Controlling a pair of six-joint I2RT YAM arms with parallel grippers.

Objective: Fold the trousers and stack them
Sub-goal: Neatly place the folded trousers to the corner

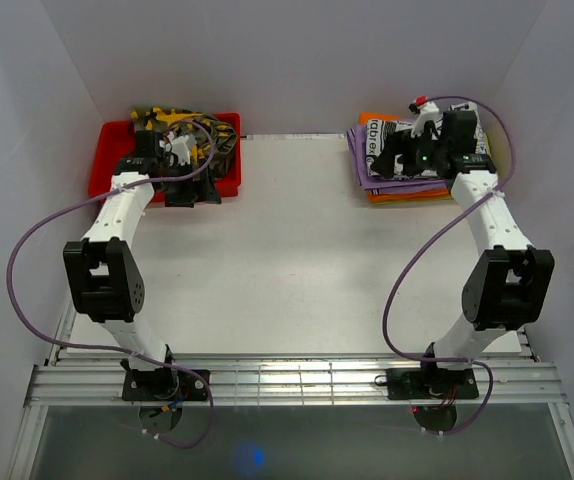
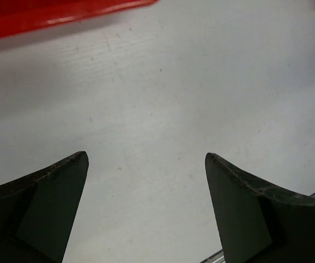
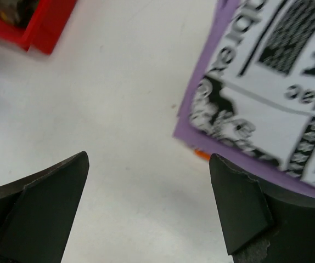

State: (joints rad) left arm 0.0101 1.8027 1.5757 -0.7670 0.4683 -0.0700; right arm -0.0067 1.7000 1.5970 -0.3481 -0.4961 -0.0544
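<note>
The newspaper-print trousers (image 1: pixel 375 145) lie folded on top of a stack at the back right, over a purple cloth (image 1: pixel 357 160) and an orange one (image 1: pixel 407 197). My right gripper (image 1: pixel 395 160) hovers at the stack's left side, open and empty. In the right wrist view (image 3: pixel 148 156) the printed trousers (image 3: pixel 273 82) lie to the right of the fingers. The camouflage trousers (image 1: pixel 172 122) are bunched in the red bin (image 1: pixel 107 150) at the back left. My left gripper (image 1: pixel 195 190) stands open at the bin's front edge, over bare table (image 2: pixel 146 159).
The red bin's rim (image 2: pixel 37 16) shows at the top of the left wrist view and in the top left corner (image 3: pixel 48 27) of the right wrist view. White walls close in the table (image 1: pixel 297 260) on three sides. Purple cables loop from both arms.
</note>
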